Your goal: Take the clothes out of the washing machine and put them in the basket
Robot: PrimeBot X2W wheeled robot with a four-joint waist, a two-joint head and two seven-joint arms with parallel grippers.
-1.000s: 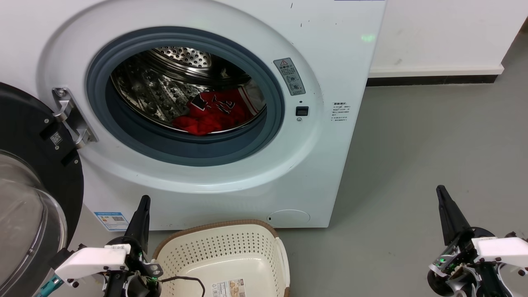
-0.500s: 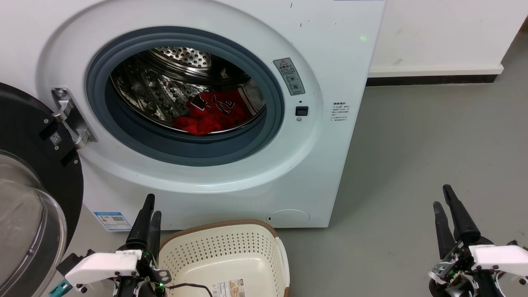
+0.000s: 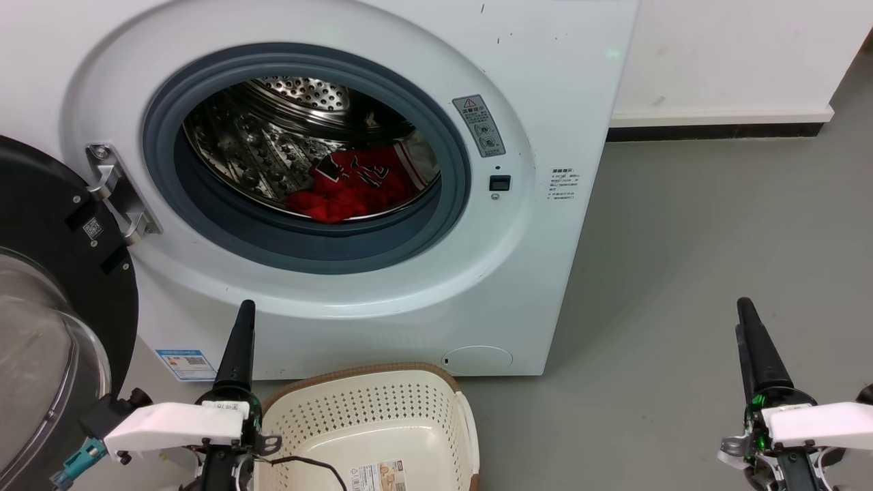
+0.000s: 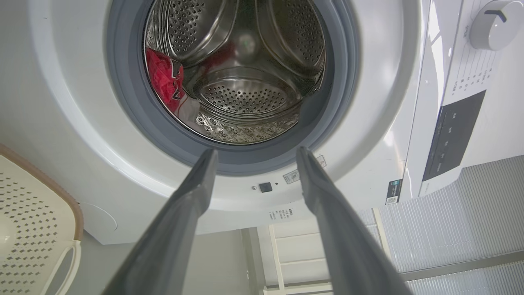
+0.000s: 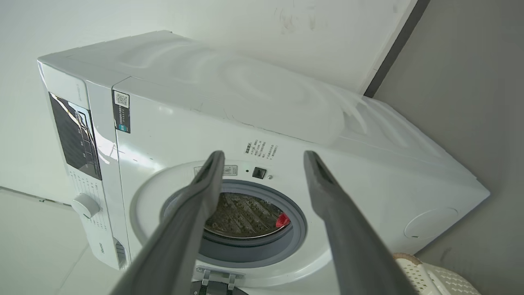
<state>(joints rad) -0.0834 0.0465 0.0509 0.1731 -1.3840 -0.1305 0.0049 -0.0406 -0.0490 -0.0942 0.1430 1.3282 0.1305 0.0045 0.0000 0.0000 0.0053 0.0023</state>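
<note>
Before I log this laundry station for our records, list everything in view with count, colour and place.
washing machine: one, white, straight ahead against the wall
door: one, black-rimmed glass, swung open at the left
clothes: one red heap, pieces not separable, low in the steel drum
basket: one, cream with a brown rim, on the floor before the machine
paper label: one, pale, on the basket's bottom
control knob: one, pale, on the machine's panel
floor: grey, at the right
left gripper: one, dark, open, beside the basket
right gripper: one, dark, open, over bare floor
</note>
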